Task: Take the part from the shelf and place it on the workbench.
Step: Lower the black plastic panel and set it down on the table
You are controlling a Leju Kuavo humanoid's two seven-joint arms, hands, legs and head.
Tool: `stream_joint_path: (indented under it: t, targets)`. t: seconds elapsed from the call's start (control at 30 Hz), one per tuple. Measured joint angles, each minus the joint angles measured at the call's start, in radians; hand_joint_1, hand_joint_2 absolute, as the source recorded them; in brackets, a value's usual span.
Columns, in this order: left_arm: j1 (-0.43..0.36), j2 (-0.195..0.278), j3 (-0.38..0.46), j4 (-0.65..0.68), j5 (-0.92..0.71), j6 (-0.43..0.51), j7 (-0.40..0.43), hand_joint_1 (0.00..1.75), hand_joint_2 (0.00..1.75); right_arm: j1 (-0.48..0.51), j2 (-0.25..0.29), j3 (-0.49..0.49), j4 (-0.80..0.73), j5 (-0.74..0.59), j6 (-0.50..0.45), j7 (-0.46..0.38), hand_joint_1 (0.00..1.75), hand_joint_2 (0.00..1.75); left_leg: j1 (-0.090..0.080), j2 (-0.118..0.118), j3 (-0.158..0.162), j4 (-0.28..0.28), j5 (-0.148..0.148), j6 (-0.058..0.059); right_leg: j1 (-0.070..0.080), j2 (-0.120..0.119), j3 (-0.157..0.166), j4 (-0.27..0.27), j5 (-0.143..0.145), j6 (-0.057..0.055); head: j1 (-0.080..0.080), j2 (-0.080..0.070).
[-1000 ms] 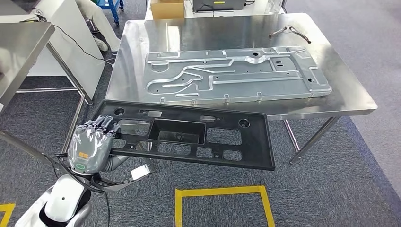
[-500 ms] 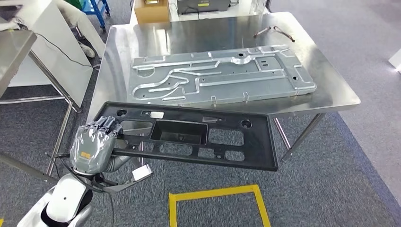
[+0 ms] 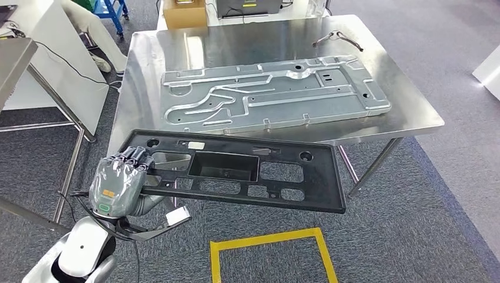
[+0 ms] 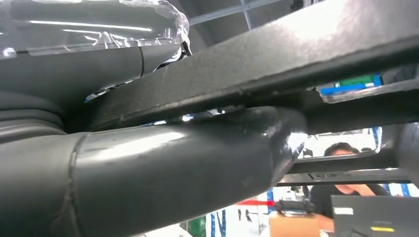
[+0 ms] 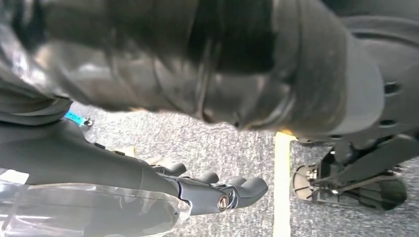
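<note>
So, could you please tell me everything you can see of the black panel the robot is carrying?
The black panel is a long, flat rectangular frame, seemingly matte plastic, with a recessed central tray, several rectangular cut-outs and round holes near its corners. It is held roughly level above the carpet, before the workbench. The left hand grips its left end, fingers on top.

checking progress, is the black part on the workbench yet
Not yet: the left hand holds the black part in the air, short of the workbench.

Looks like a factory workshop floor: a shiny stainless steel counter (image 3: 407,103) carrying a big stamped sheet-metal panel (image 3: 271,91), grey industrial carpet (image 3: 413,236) marked with yellow tape lines (image 3: 265,239), cardboard box (image 3: 184,13) in back.
</note>
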Motion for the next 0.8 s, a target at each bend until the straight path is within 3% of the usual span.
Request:
stream_joint_path:
  t: [0.13,0.27,0.37,0.8]
  targets:
    - [0.000,-0.002,-0.002,0.000,0.049,-0.011,-0.023,1.75,0.00,0.001,0.001,0.000,0.000,-0.006,0.000,0.002,0.00,0.00,0.000,0.002,-0.002,0.008,-0.012,-0.020,-0.001,0.007,0.005,-0.019,0.004,-0.018,0.000,0.000]
    - [-0.001,-0.004,-0.002,-0.002,0.071,-0.022,-0.036,1.75,0.00,0.001,0.003,0.000,0.000,-0.016,0.000,0.005,0.00,0.00,0.002,-0.004,0.004,0.003,-0.013,-0.010,0.006,0.014,0.008,-0.010,-0.005,-0.022,0.000,0.000]
    - [-0.001,-0.004,-0.003,-0.003,0.073,-0.024,-0.040,1.75,0.00,0.001,0.004,0.000,0.000,-0.017,0.000,0.006,0.00,0.00,0.004,-0.005,0.008,0.000,-0.012,-0.017,0.007,0.016,0.008,-0.006,-0.009,-0.025,0.000,0.000]
    - [-0.001,-0.007,-0.005,-0.003,0.066,-0.032,-0.031,1.75,0.00,0.001,0.004,0.000,0.000,-0.017,-0.001,0.007,0.00,0.00,0.003,-0.005,0.009,-0.001,-0.010,-0.021,0.007,0.016,0.006,-0.005,-0.010,-0.026,0.000,0.000]
